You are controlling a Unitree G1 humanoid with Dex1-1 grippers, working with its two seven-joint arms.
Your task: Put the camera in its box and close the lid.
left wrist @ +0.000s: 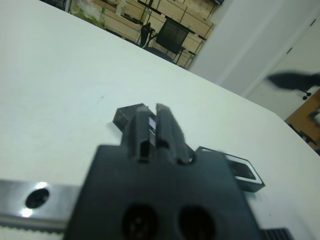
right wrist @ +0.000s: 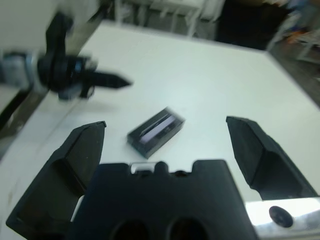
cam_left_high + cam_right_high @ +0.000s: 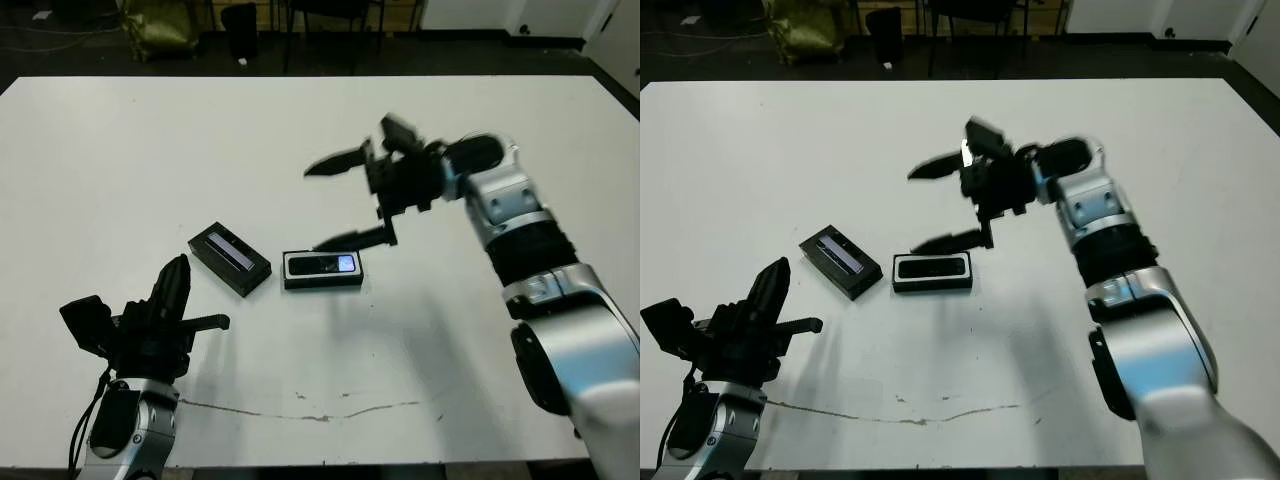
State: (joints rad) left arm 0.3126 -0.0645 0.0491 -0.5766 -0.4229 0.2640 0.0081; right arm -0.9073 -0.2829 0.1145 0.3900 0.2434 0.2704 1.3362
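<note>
While the robot's right arm reaches out over the middle of the white table [image 3: 120, 150], its right gripper [image 3: 340, 200] hangs in the air with its two black fingers spread wide, holding nothing; one finger points out level above, the other sits lower, its tip just above the far edge of the box [image 3: 322, 270]. That box, a shallow black tray with a white lining, lies flat near the table's centre, and the camera [image 3: 320, 265], a slim black bar with a small shiny bluish window at the end toward the robot's right, rests inside it. Just beside the box, on the robot's left, the lid [image 3: 229, 258] lies flat on the table at an angle, its pale bluish-grey stripe facing up; a narrow gap of table separates it from the box, so the box stands uncovered. Nearer the robot on the left side, the left gripper [image 3: 190, 300] is low over the table's near edge, well short of the lid, its fingers parted in a V, one pointing up and away, the other lying level; it holds nothing, though from the left wrist view the fingers overlap and look close together. Beyond the table's far edge, dark floor and chair legs are visible.
</note>
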